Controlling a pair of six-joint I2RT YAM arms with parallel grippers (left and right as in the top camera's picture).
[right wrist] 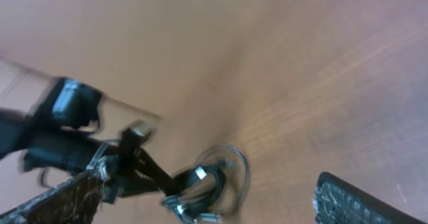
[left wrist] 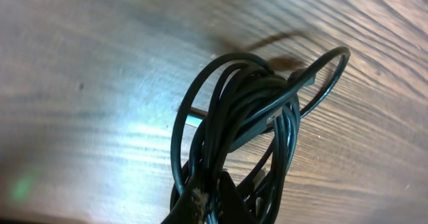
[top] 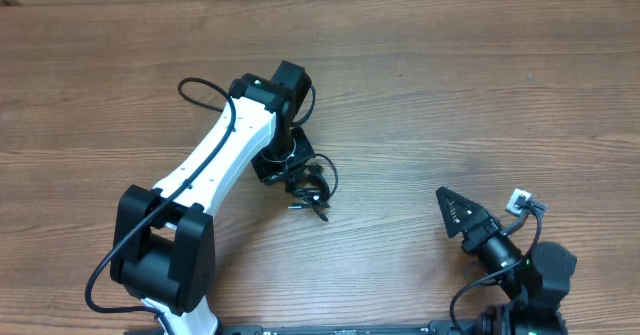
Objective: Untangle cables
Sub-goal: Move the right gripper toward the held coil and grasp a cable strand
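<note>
The cables are thin black cords in a small tangled bundle near the middle of the table, with silver-tipped plugs poking out at its lower side. My left gripper reaches down onto the bundle. In the left wrist view its fingers are shut on several strands of the cables, whose loops fan out above them. My right gripper is open and empty at the right front, well apart from the bundle. The right wrist view shows the cables, blurred, with the left gripper on them.
The wooden table stretches around the bundle. The left arm's white link lies diagonally across the left middle, with its own thicker black wire looping off it. The right arm's base sits at the front right.
</note>
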